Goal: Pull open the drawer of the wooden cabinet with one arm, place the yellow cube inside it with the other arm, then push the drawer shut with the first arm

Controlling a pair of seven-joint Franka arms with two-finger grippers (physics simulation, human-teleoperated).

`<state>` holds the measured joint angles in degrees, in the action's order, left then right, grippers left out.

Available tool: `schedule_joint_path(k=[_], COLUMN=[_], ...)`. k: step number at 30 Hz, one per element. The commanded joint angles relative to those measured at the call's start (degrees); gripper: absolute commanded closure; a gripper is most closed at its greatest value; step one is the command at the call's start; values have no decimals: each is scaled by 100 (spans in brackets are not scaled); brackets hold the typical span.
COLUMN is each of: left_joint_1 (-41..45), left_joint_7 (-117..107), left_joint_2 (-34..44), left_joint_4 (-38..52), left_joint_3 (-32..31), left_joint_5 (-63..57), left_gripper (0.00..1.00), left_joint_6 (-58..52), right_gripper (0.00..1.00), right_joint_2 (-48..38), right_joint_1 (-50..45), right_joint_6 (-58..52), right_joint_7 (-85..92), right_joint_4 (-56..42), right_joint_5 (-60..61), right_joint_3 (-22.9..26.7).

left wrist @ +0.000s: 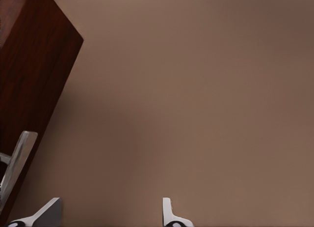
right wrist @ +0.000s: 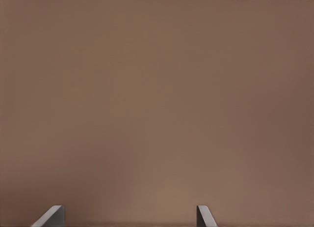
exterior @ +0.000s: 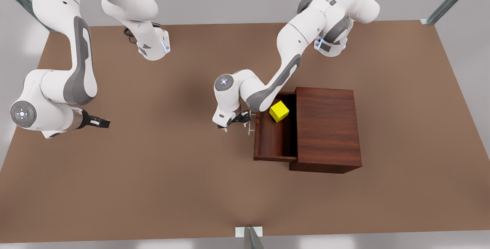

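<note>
The wooden cabinet (exterior: 327,126) stands right of centre in the front view, with its drawer (exterior: 273,142) pulled out toward the front view's left. Inside the drawer, near its far corner, the yellow cube (exterior: 279,111) rests slightly tilted. My left gripper (exterior: 239,121) hovers just off the drawer's silver handle (exterior: 251,124), open and holding nothing. In the left wrist view the handle (left wrist: 14,168) lies beside my left gripper (left wrist: 110,210), outside the fingers, on the drawer front (left wrist: 34,65). My right gripper (exterior: 101,122) waits open at the front view's far left, over bare table (right wrist: 157,99).
The brown table (exterior: 172,187) spreads wide around the cabinet. Metal frame posts stand at the corners and one (exterior: 250,237) at the middle of the near edge. The left arm's forearm (exterior: 279,77) crosses above the drawer's far side.
</note>
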<state>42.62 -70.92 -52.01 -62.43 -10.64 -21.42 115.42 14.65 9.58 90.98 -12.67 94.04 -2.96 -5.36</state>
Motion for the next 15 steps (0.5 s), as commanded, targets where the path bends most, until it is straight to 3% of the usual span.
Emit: schedule_joint_path(k=[1, 15], left_joint_1=[-35, -369], left_joint_7=[333, 1159], left_joint_2=[16, 68], left_joint_4=[3, -6], left_joint_3=[9, 0], left_joint_5=[-11, -3], left_gripper=[0, 0], left_joint_6=[-72, -344], right_gripper=[0, 0], right_joint_2=[-6, 20], right_joint_1=[0, 0], right_joint_6=[-1, -10], right_joint_7=[327, 318], right_joint_4=[0, -61], right_joint_5=[6, 6], right_joint_3=[-1, -1])
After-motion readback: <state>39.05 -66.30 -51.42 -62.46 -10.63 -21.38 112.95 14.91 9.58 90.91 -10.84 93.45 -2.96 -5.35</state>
